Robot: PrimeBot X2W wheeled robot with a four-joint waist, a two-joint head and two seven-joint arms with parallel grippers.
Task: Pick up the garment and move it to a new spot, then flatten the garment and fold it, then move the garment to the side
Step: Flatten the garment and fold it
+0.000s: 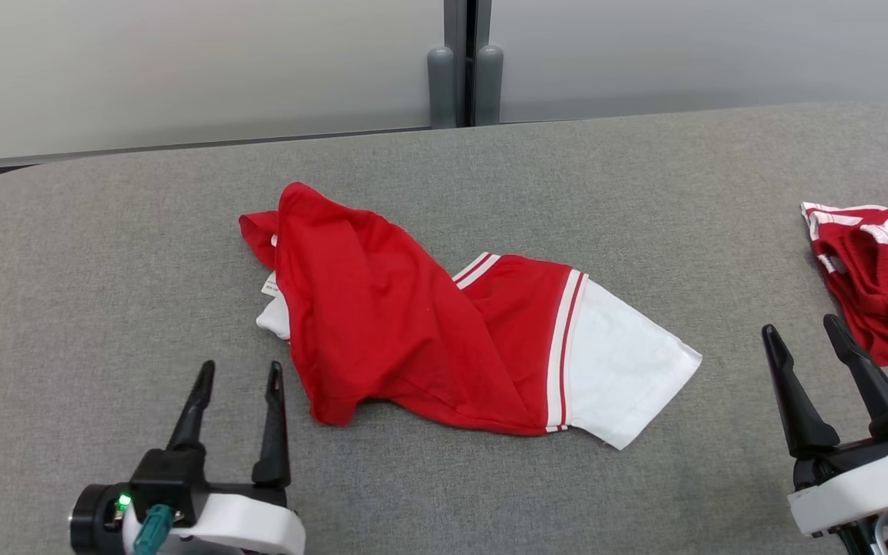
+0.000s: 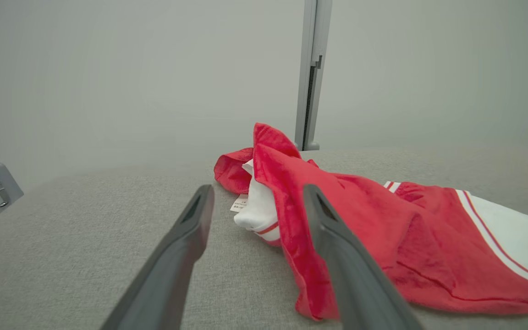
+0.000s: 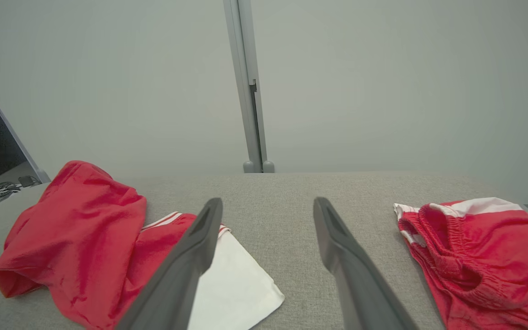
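Plainly, grey fabric table (image 1: 105, 231), pale wall panels (image 1: 182, 69) behind; left end effector (image 1: 241, 365), right end effector (image 1: 799, 324) spread.

Left end effector (image 1: 240, 374) low at left, fingers spread, empty. Right end effector (image 1: 801, 331) likewise, seemingly tilted leftward.

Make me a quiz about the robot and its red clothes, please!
1. True or false: the left gripper is holding the red-and-white shirt.
2. What lies beside the right gripper? A) red shorts B) a blue towel C) a cup
3. Fill in: past the stripes, the shirt's sleeve is ___.
Key: 1 false, both grippers are open and empty; 2 A; 3 white.
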